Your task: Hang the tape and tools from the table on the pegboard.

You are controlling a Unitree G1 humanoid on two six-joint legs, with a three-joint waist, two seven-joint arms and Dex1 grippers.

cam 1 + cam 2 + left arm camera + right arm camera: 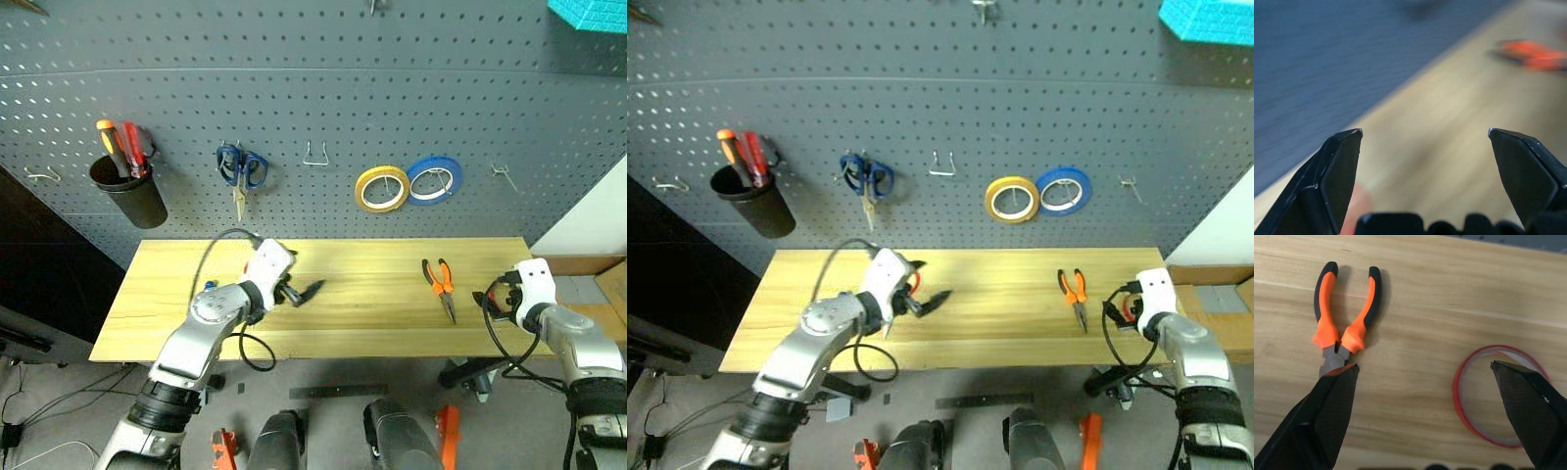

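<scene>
Worktop, left to right:
- Your left tool: fingers wide, holding nothing. Something red shows just behind it, too hidden to name.
- Pliers: lying flat between the two tools, nearer your right one.
- Red tape: flat on the wood, right under your right tool.
- Your right tool: fingers wide, empty.

Pegboard: none of the task's things hangs there yet; all the hanging is left, by my reading.

Writing: none legible.

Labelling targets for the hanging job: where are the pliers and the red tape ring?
pliers [1344, 316], right wrist view, on the orange handles near the pivot.
red tape ring [1462, 406], right wrist view, on its red rim.
</scene>
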